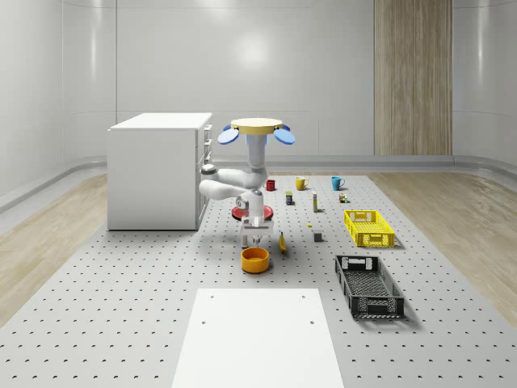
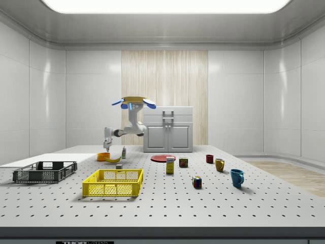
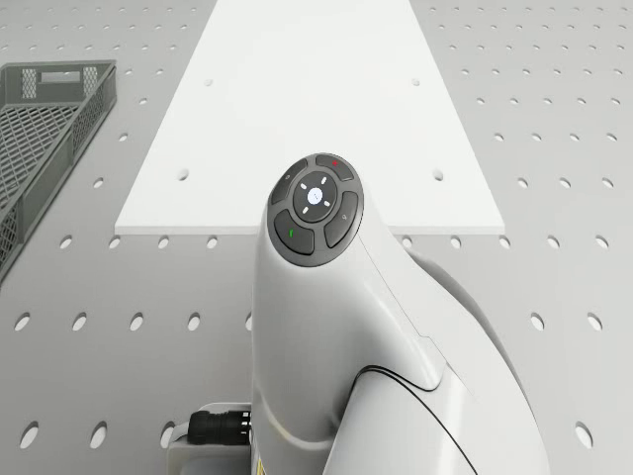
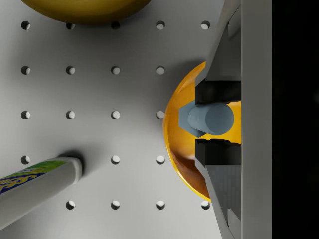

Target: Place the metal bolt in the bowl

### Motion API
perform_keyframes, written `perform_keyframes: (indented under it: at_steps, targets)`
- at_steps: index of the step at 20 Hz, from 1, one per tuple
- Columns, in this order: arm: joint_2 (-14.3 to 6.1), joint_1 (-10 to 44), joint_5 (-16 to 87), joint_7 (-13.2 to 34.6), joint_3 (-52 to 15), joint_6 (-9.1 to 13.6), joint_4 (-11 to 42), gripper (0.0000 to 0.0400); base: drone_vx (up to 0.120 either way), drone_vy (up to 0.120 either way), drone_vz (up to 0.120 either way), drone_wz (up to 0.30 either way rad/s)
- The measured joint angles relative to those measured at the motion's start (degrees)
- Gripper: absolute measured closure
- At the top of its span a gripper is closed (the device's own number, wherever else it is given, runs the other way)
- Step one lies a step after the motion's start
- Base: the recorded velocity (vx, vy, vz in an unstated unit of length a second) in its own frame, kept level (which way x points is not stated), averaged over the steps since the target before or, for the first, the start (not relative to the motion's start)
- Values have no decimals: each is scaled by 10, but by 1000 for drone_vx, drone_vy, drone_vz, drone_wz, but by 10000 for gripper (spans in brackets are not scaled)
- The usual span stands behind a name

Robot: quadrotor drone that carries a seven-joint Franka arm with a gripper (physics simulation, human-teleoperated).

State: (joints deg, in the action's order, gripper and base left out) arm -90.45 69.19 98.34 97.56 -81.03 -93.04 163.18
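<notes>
The metal bolt sits clamped between the two black fingertips of the pincer, directly above the orange bowl (its rim curves beneath the bolt). The arm reaches forward and bends downward over the bowl on the table. The drone hovers above, near the white cabinet.
</notes>
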Motion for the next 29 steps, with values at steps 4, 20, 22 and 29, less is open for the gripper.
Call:
perform_keyframes:
  at_steps: [4, 20, 22, 29]
  targets:
    - [-1, 0, 0, 0, 0, -1, 0, 300, 120, -40, 0, 0]
    - [-3, 0, -5, 0, -4, -2, 0, 62, 12, 0, -20, 0]
    - [-3, -1, -14, 0, -13, 1, 2, 37, 0, 0, 0, 0]
    - [-4, -2, -29, 0, -29, 4, 3, 8, 0, 0, 0, 0]
